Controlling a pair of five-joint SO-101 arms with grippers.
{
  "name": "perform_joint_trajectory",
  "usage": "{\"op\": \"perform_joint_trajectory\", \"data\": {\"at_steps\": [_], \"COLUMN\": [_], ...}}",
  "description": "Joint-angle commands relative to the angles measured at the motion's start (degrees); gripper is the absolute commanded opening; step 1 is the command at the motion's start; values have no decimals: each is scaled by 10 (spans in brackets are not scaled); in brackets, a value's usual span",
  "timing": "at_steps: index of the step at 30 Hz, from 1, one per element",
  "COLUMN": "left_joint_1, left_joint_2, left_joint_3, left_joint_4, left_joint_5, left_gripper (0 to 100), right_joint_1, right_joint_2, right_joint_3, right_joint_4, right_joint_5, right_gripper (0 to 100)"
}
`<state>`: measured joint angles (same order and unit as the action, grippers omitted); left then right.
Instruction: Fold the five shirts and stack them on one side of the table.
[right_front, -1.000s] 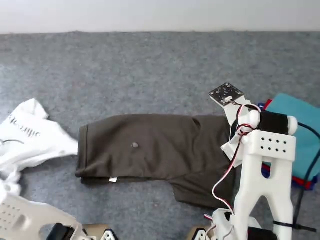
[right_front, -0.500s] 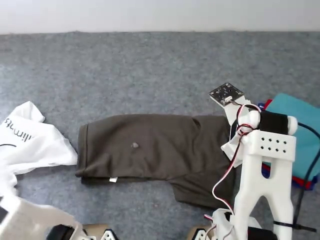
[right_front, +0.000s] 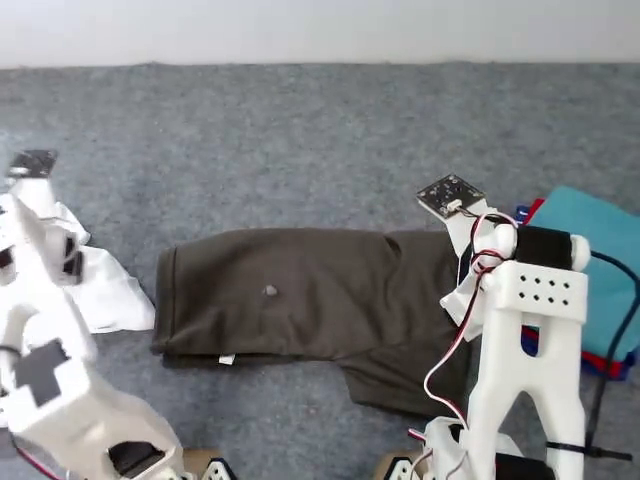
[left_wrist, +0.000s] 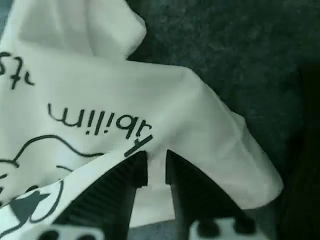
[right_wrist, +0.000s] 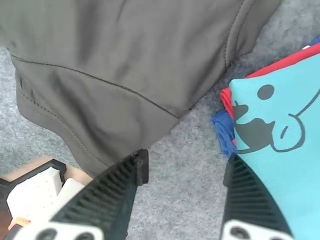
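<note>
A dark olive shirt (right_front: 300, 290) lies spread across the middle of the grey table, partly folded lengthwise. The right arm (right_front: 520, 290) stands over its right end. My right gripper (right_wrist: 187, 170) is open above the olive shirt's edge (right_wrist: 125, 60) and bare table, holding nothing. A white printed shirt (right_front: 105, 290) lies crumpled at the left edge under the left arm (right_front: 40, 300). My left gripper (left_wrist: 156, 162) is shut on a pinch of the white shirt (left_wrist: 125, 85).
A folded stack lies at the right edge, with a teal shirt (right_front: 600, 260) on top and red (right_wrist: 227, 97) and blue (right_wrist: 222, 127) shirts beneath it, close beside the right gripper. The grey table (right_front: 300, 140) is bare behind the olive shirt.
The left arm has swung up from the bottom left corner along the left edge. The white shirt has barely moved. The right arm has barely moved.
</note>
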<state>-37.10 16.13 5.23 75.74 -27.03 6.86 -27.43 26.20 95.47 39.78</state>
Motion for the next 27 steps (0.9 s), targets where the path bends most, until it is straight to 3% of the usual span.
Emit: {"op": "perform_joint_trajectory", "data": {"at_steps": [1,8,13,18,22,27], "left_joint_1": [-6,-98,-133,-105,-75,20], "left_joint_2": [73,215,254,255,212,137], "left_joint_3": [-18,-239,-460,-618,-626,-520], "left_joint_4": [-47,-15,113,251,249,249], "left_joint_5": [4,5,5,10,49,51], "left_gripper": [72,72,70,69,69,69], "right_joint_1": [1,1,1,1,0,-40], "right_joint_2": [-11,-9,-9,-9,-2,66], "right_joint_3": [-3,-2,8,55,84,84], "right_joint_4": [-10,-57,-131,-218,-294,-308], "right_joint_5": [-5,-5,-5,-9,-77,-105], "right_gripper": [252,252,252,252,252,252]}}
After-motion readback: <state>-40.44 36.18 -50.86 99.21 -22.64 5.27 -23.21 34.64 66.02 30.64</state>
